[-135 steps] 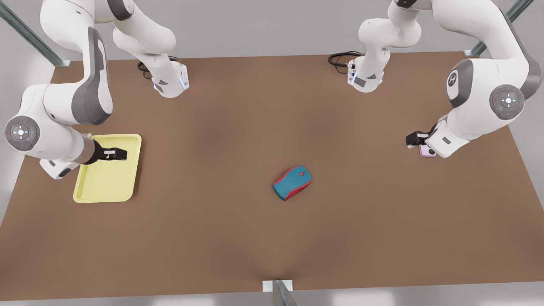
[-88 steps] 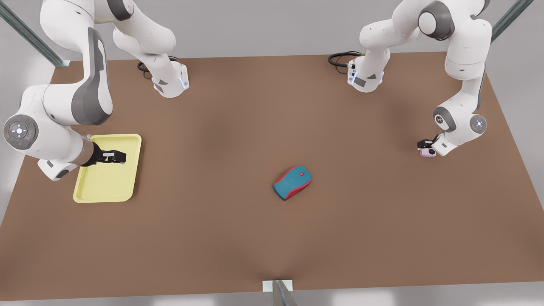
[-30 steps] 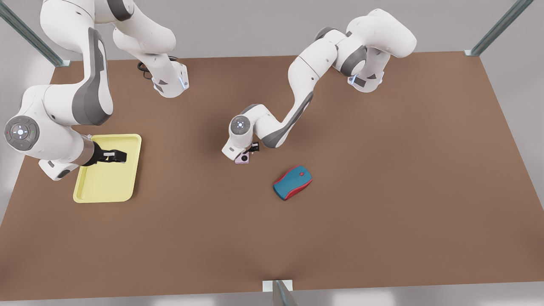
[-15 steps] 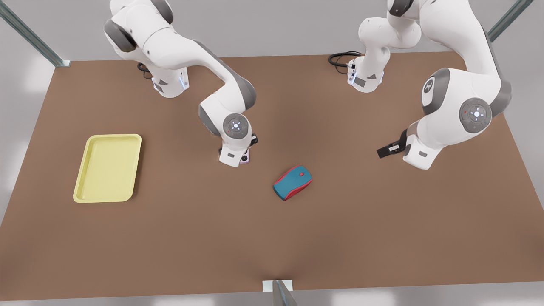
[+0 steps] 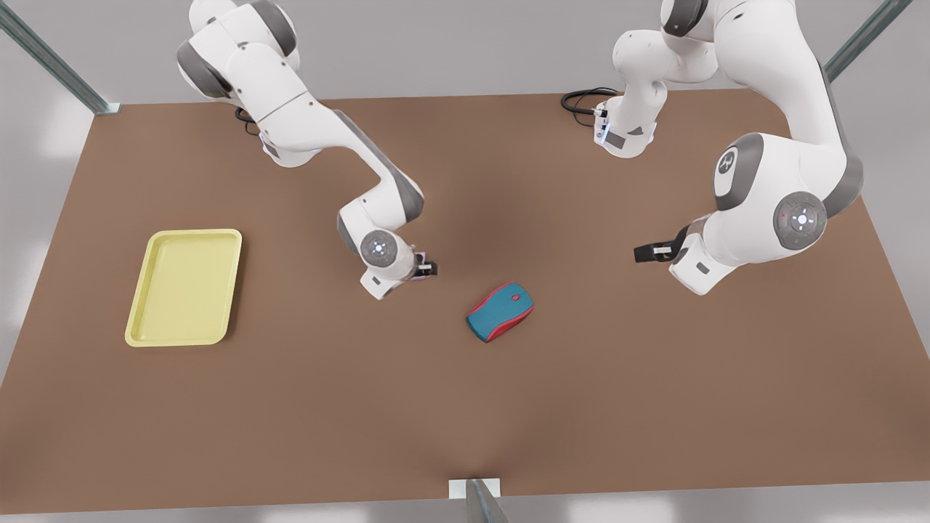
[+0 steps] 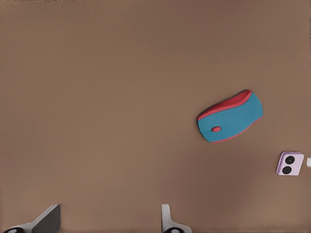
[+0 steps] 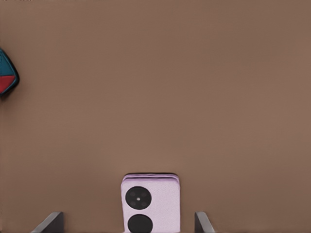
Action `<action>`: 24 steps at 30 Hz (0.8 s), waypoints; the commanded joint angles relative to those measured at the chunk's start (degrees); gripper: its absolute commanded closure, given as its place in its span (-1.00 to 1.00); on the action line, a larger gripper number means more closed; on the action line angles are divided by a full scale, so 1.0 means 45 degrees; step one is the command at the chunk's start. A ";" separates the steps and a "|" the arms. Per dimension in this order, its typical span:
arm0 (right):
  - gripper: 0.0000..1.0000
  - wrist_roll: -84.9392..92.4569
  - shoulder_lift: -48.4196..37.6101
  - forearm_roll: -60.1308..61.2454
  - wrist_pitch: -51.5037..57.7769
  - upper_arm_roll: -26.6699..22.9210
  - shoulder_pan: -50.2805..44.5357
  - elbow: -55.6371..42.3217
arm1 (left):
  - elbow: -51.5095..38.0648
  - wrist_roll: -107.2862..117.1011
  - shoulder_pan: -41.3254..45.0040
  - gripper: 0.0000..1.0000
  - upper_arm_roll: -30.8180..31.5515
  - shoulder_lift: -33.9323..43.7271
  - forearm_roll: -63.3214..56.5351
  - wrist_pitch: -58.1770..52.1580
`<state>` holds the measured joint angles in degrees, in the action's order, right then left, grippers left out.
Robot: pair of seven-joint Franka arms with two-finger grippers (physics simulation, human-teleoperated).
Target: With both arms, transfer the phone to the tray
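Observation:
The pale lilac phone (image 7: 150, 204) lies flat on the brown table, its dark camera dots facing up. My right gripper (image 7: 126, 224) hangs just above it, open, with one finger on each side and neither touching it. In the front view this gripper (image 5: 423, 267) is at mid-table and covers most of the phone. My left gripper (image 5: 647, 253) waits open above the table at the front view's right, and from there the phone (image 6: 290, 163) looks small and far off. The yellow tray (image 5: 182, 290) lies at the front view's left, apart from both grippers.
A teal-and-red computer mouse (image 5: 500, 312) sits just to the front view's right of the phone, between the two grippers, also visible as mouse (image 6: 230, 117). Both arm bases stand along the table's far edge. Open brown table lies between the phone and the tray.
One arm carried the phone from the front view's far right to mid-table, let it go and drew back. The other arm left the tray and now sits lower over the phone.

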<state>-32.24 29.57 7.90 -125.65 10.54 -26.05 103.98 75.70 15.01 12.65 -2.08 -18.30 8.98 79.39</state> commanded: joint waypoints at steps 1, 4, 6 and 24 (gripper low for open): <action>-1.00 0.1481 0.0031 0.0822 -0.1374 -0.0018 0.0009 0.0095 | -0.0006 -0.2339 0.0002 -1.00 0.0013 0.0004 -0.0003 0.0072; -1.00 0.2847 0.0051 0.0745 -0.1667 -0.0134 0.0087 0.0524 | -0.0006 -0.2339 0.0021 -1.00 0.0013 0.0004 -0.0003 0.0072; -1.00 0.3630 -0.0008 -0.0308 -0.1667 -0.0447 -0.0010 0.0798 | -0.0025 -0.2339 0.0021 -1.00 0.0013 0.0004 -0.0003 0.0092; -1.00 0.2146 0.0285 -0.0701 -0.2721 -0.0311 -0.0382 0.2087 | -0.0045 -0.2281 0.0041 -1.00 0.0501 0.0375 -0.0042 0.0306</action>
<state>-23.36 30.80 4.54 -134.99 9.13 -28.01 113.30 75.58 7.24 12.81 -0.25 -17.19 9.00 80.65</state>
